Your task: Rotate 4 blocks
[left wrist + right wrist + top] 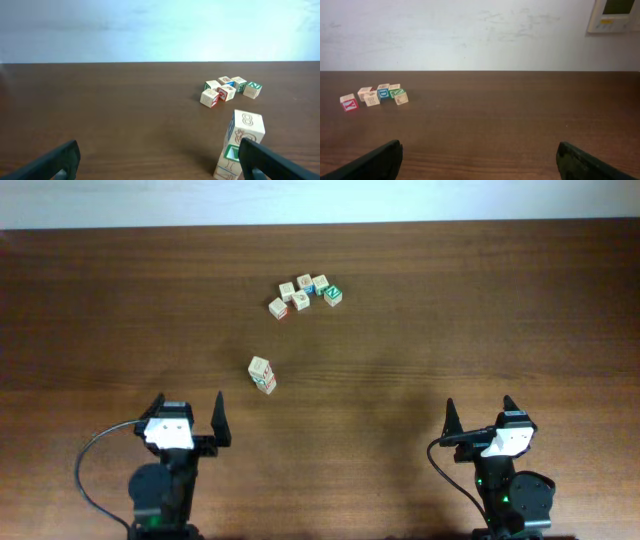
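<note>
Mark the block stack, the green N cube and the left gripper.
block stack [260,367]: overhead view, on the pale top face of the uppermost block.
green N cube [332,296]: overhead view, middle of the cube, at the cluster's right end.
left gripper [190,400]: overhead view, midway between its open fingertips.

left gripper: jaws wide, empty, near edge | right gripper: jaws wide, empty
</note>
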Motion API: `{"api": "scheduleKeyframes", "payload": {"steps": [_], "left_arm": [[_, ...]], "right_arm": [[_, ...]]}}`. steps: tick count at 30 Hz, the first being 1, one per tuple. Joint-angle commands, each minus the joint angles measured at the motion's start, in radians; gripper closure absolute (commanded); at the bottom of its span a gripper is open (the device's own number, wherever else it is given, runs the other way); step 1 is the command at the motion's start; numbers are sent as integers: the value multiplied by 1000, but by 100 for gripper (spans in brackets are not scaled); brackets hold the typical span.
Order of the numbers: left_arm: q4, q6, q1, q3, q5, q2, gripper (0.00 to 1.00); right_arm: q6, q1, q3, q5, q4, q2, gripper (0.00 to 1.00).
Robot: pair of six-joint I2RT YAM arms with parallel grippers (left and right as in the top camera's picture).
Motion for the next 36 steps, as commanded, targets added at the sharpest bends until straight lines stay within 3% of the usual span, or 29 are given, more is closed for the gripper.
{"api": "scheduleKeyframes", "payload": {"steps": [1,7,36], "left_arm": [[-60,23,5,-37,-28,-107,1],[-235,54,5,-37,-53,-326,1],[-236,53,5,-37,-52,-324,1]], "right_arm": [[0,4,-9,5,-2,-7,2],[0,4,-9,5,-2,-7,2],[0,4,-9,5,-2,-7,2]]}}
